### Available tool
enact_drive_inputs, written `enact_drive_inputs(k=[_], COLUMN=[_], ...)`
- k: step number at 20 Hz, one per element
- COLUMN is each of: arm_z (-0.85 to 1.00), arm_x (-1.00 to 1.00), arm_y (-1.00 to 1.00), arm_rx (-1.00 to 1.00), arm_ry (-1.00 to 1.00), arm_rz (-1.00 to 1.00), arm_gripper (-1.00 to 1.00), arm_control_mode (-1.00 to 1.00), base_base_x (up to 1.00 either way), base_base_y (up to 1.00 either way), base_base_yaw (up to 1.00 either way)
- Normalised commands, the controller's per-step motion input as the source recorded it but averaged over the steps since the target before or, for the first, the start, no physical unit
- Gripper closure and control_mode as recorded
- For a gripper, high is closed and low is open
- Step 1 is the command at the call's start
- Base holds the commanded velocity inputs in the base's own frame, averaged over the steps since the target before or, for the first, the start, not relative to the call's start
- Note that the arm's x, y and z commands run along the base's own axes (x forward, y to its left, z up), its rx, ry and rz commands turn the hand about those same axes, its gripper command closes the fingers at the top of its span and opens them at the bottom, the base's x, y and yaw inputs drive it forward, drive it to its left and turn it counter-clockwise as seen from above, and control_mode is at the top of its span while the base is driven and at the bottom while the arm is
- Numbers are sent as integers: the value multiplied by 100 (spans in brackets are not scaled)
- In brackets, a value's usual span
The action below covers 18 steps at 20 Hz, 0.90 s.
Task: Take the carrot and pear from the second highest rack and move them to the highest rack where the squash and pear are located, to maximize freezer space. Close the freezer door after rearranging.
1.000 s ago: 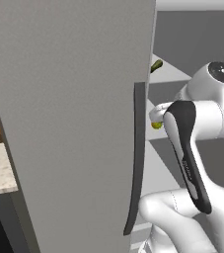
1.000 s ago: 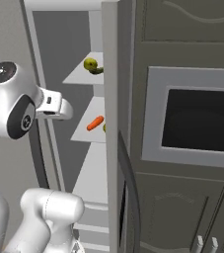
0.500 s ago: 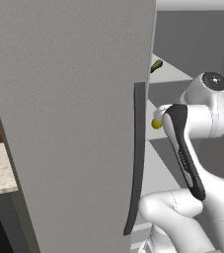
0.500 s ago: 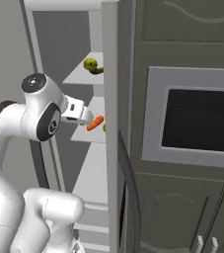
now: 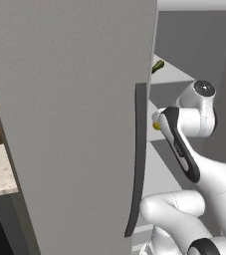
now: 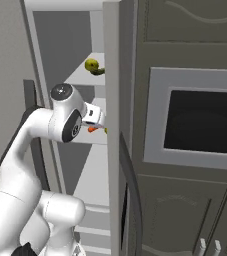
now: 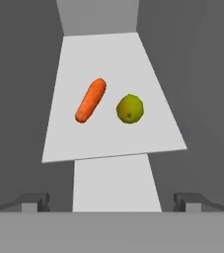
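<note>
Left base view: freezer door (image 5: 69, 119) swung wide for access, squash (image 5: 158, 65) up on the highest rack (image 5: 176, 75). Right base view: arm reaching in at second-rack height. Hand view: pincer (image 7: 111, 203) spread open, empty, lined up above carrot (image 7: 90, 100) and pear (image 7: 130, 108), side by side mid-shelf, awaiting pickup.

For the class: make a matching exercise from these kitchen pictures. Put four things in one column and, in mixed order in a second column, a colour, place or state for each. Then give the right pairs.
Things
1. carrot
2. pear beside the carrot
3. squash
4. gripper

Descriptions
A. dark green, on the highest rack
B. open, holding nothing
C. bright orange and tapered
D. round, yellow-green, on the second highest rack

Pairs: 1-C, 2-D, 3-A, 4-B
</note>
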Motion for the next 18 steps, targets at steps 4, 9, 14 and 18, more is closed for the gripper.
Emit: enact_drive_inputs(k=[4,9,14,18], arm_z=[-31,-15,-15,-30], arm_x=[48,34,19,24], arm_y=[-3,-12,-23,-5], arm_rx=[0,0,0,0], arm_ry=[1,0,0,1], arm_rz=[0,0,0,0], arm_gripper=[-100,-100,-100,-100], arm_control_mode=[-100,-100,-100,-100], base_base_x=[0,0,0,0], base_base_y=[0,0,0,0], base_base_yaw=[0,0,0,0])
